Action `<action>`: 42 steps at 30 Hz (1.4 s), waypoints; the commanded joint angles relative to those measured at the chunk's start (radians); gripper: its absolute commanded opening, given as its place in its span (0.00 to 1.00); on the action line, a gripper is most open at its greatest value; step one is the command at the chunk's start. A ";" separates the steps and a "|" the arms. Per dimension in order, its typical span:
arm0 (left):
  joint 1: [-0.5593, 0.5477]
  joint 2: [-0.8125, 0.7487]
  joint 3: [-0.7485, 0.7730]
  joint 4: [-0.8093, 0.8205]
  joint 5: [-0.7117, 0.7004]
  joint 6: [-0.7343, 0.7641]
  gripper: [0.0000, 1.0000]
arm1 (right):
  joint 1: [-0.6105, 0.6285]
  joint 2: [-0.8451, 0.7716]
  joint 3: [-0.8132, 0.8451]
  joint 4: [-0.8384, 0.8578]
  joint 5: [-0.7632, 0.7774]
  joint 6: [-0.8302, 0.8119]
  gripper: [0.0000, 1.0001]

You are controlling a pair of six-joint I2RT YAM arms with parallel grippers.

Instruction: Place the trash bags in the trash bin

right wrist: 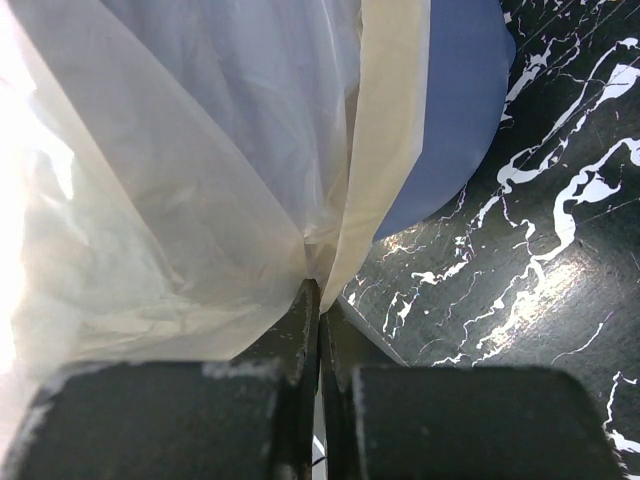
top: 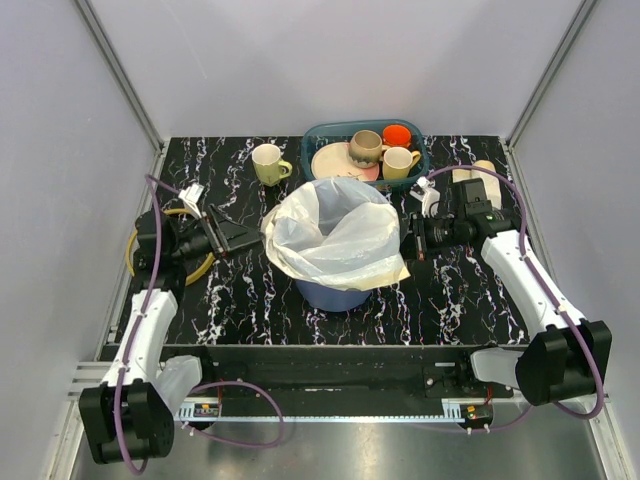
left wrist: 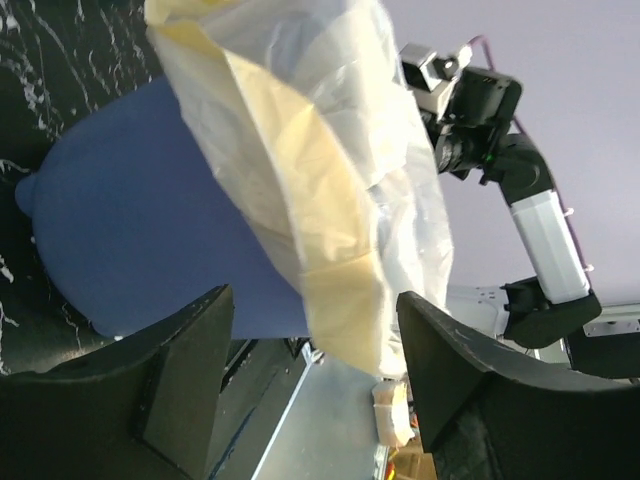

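A large translucent cream-white trash bag (top: 335,235) lies draped over the mouth of the blue trash bin (top: 335,296) in the middle of the table, its opening spread wide. My left gripper (top: 255,237) stands open just left of the bag's edge. In the left wrist view the bag's folded hem (left wrist: 320,150) hangs ahead of the gap between the fingers, untouched, with the bin's wall (left wrist: 150,240) behind. My right gripper (top: 408,245) is shut on the bag's right edge. In the right wrist view the film (right wrist: 180,200) is pinched at the fingertips (right wrist: 320,300), beside the bin (right wrist: 450,110).
A teal basket (top: 420,140) at the back holds a cream plate, two mugs and an orange cup. A pale yellow mug (top: 268,164) stands left of it. A yellow cable ring (top: 135,250) lies by the left arm. Grey walls close in three sides.
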 commanded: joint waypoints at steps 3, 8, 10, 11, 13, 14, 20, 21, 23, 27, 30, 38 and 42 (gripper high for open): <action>0.004 -0.051 0.086 0.126 0.030 -0.066 0.72 | -0.003 -0.007 0.000 0.011 -0.025 0.004 0.00; -0.050 -0.022 0.074 -0.001 -0.040 0.020 0.69 | -0.004 0.002 -0.003 0.019 -0.032 0.017 0.00; -0.053 0.003 0.058 -0.078 -0.059 0.057 0.65 | -0.003 0.013 -0.003 0.022 -0.039 0.031 0.00; -0.054 0.029 0.043 -0.078 -0.062 0.054 0.63 | -0.003 0.013 -0.001 0.020 -0.039 0.033 0.00; -0.063 0.046 0.034 -0.038 -0.066 0.025 0.57 | -0.003 0.015 -0.004 0.027 -0.040 0.040 0.00; -0.068 0.058 0.028 -0.011 -0.072 0.013 0.54 | -0.003 0.018 -0.009 0.031 -0.039 0.047 0.00; -0.114 0.138 -0.024 0.127 -0.085 -0.069 0.12 | -0.004 0.102 -0.026 0.045 -0.058 0.102 0.00; -0.116 0.153 -0.052 0.141 -0.086 -0.096 0.09 | -0.003 0.117 -0.026 0.048 -0.069 0.122 0.00; -0.122 0.188 -0.067 0.204 -0.097 -0.118 0.03 | -0.003 0.157 -0.032 0.066 -0.098 0.142 0.00; -0.169 0.254 -0.100 0.365 -0.112 -0.205 0.00 | -0.004 0.199 -0.064 0.141 -0.131 0.220 0.00; -0.192 0.317 -0.097 0.430 -0.138 -0.211 0.00 | -0.004 0.217 -0.093 0.243 -0.146 0.295 0.00; -0.217 0.484 -0.048 0.626 -0.186 -0.278 0.00 | -0.003 0.311 -0.062 0.438 -0.115 0.376 0.00; -0.194 0.472 -0.042 0.437 -0.189 -0.149 0.00 | -0.004 0.311 -0.059 0.390 -0.071 0.322 0.00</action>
